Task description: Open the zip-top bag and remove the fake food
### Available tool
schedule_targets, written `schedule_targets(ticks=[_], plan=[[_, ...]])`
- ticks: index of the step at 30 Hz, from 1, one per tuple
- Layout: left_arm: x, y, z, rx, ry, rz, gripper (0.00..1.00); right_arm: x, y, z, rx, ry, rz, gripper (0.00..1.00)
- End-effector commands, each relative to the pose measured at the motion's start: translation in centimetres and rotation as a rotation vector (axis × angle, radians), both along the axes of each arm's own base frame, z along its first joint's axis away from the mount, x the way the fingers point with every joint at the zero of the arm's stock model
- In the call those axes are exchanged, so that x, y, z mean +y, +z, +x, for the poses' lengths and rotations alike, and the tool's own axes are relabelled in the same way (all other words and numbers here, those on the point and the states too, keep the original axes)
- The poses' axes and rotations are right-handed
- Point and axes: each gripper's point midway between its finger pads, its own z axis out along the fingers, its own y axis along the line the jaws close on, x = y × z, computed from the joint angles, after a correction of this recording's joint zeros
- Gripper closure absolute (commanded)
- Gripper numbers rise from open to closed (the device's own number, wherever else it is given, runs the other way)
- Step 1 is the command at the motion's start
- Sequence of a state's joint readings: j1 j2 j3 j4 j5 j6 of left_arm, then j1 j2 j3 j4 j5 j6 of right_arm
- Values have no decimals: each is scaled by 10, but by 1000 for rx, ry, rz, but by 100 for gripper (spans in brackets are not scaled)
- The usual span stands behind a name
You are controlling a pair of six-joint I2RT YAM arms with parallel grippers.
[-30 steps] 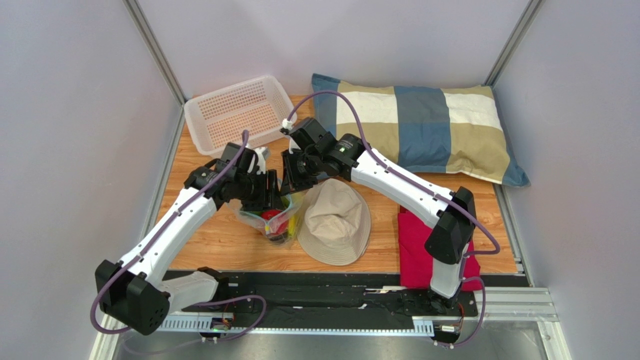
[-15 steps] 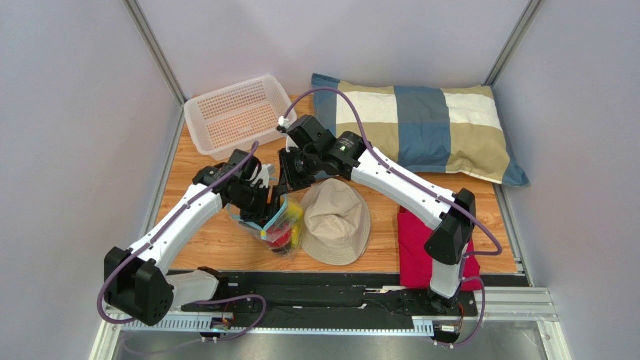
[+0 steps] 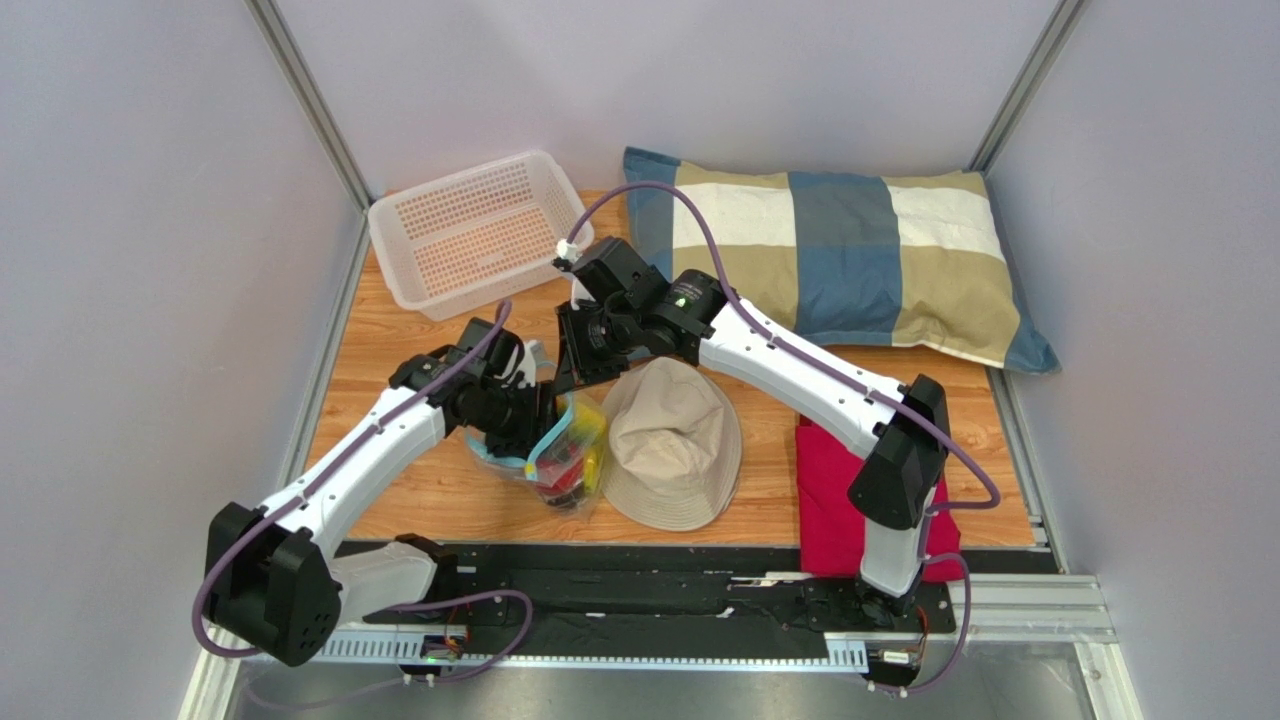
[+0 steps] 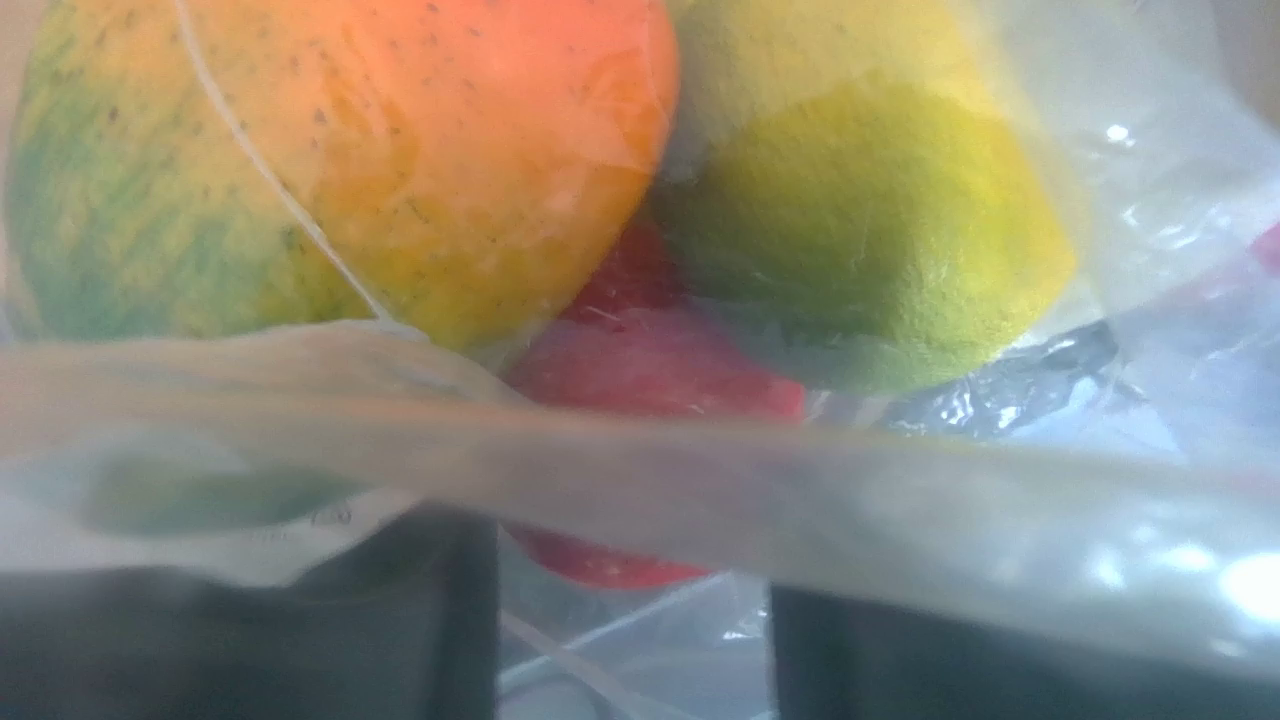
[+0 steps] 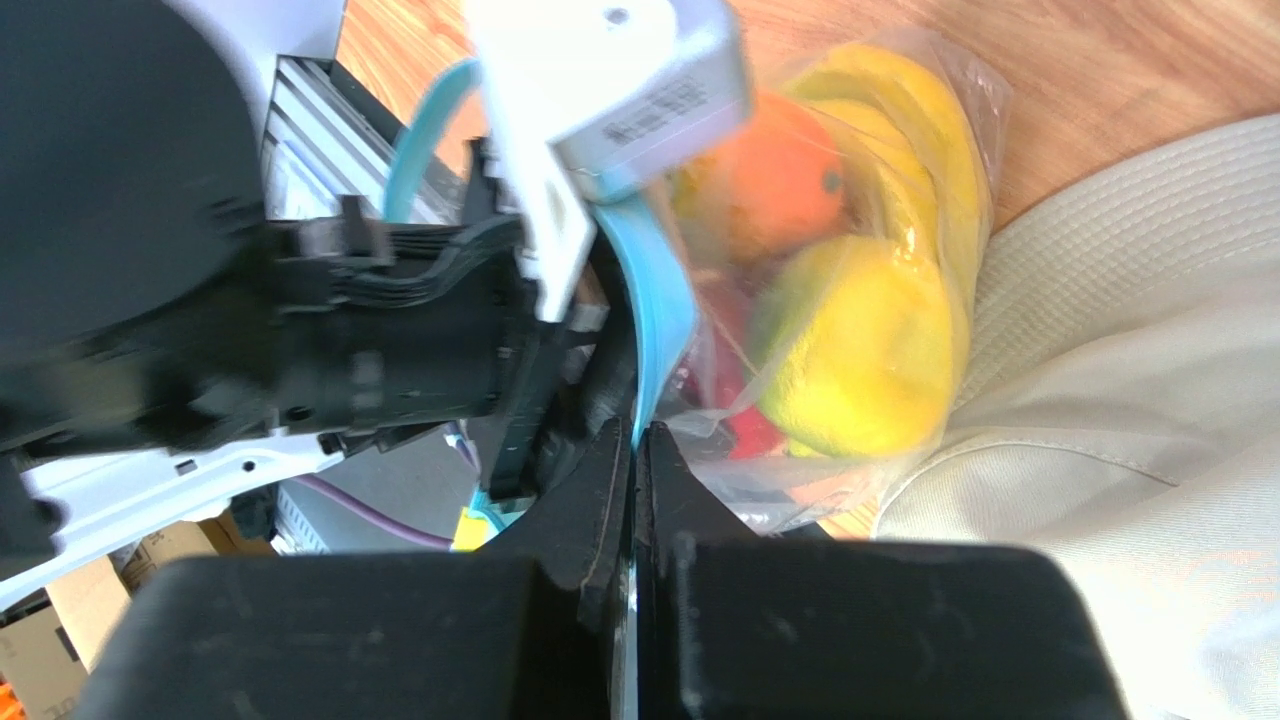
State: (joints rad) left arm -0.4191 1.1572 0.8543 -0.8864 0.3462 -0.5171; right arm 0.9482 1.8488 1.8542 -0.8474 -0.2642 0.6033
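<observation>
**Bag mouth held open, left gripper at the fruit**

The zip-top bag [image 3: 559, 458] lies on the wooden table, pressed against the brim of the tan hat [image 3: 672, 443], between the two grippers. The right gripper [image 5: 634, 450] comes down from the far side with its fingers pressed together on the light blue zip strip [image 5: 657, 308], holding that lip up.

The left gripper [image 4: 631, 570] pushes in from the left side, and the fake food [image 5: 864, 345] lies straight ahead of it, deeper in the bag. From its wrist I see the green-orange mango [image 4: 346, 150], a yellow-green piece [image 4: 872, 225] and the red apple [image 4: 646, 375] close in front. Its two dark fingers stand partway apart, with only a fold of clear film draped across them; they grip no fruit.

The bag's long axis runs from the mouth on the left towards the hat. The left arm is nearer and, I judge, the one to pick.

Compared with a second ago, the left gripper has dropped nearer the table's front edge, and the blue strip, already in view then, still shows at the bag's mouth.
</observation>
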Motion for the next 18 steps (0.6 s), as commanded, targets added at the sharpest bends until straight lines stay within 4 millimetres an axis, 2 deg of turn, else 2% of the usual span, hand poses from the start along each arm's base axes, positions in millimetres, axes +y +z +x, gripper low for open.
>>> schedule_targets(ticks=[1, 4, 5, 6, 9, 10, 12, 13, 15, 16, 18], plan=[[5, 22, 12, -129, 63, -6, 78, -1, 8, 2, -38, -8, 27, 100], [5, 58, 12, -227, 63, -56, 96, -6, 2, 5, -69, -13, 4, 100], [5, 67, 12, -257, 56, -66, 99, -8, 1, 8, -84, -20, -7, 100], [6, 83, 11, -307, 56, -85, 100, -9, -1, 9, -90, -20, -13, 100], [11, 106, 8, -394, 55, -106, 100, -10, -4, 12, -106, -23, -25, 100], [11, 107, 7, -404, 59, -111, 100, -10, -4, 12, -106, -23, -25, 100], [8, 98, 6, -360, 86, -126, 87, -9, -2, 11, -100, -19, -16, 100], [5, 94, 6, -331, 89, -133, 72, -8, 0, 9, -92, -16, -8, 100], [4, 74, 6, -235, 118, -100, 55, -6, 7, 8, -88, -12, 14, 100], [8, 67, 8, -214, 140, -66, 49, -5, 8, 7, -84, -10, 16, 100], [16, 60, 16, -224, 162, -5, 48, -5, 12, 6, -86, -6, 26, 100]])
